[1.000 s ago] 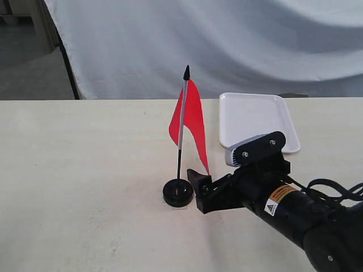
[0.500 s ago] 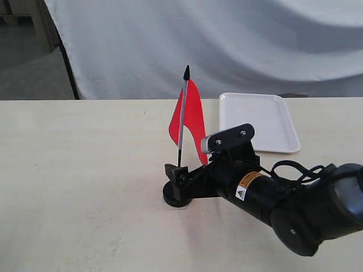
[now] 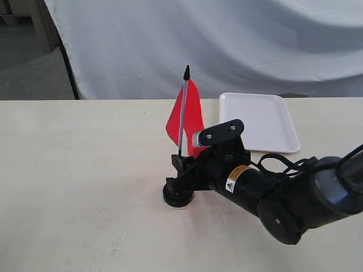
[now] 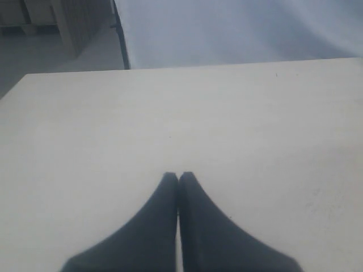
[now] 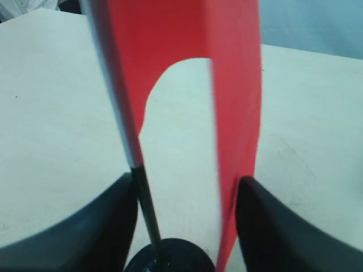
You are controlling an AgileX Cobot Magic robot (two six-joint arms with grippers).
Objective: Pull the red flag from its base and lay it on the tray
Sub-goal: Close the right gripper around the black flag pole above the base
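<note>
Exterior view: right gripper [image 3: 180, 170] hides lower pole of red flag [image 3: 190, 116], part of base [image 3: 173, 199]. Right wrist view: flag top, base cut by edges; cloth blurred.

So right arm [image 3: 272, 195] is stretched low, reaching toward the middle, right gripper [image 3: 180, 168] with jaws spread apart, and left gripper [image 4: 178, 180] has its fingers pressed together.

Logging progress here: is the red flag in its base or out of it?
In. The red flag stands upright, pole foot in the base; the right pincer is open around the pole.
</note>
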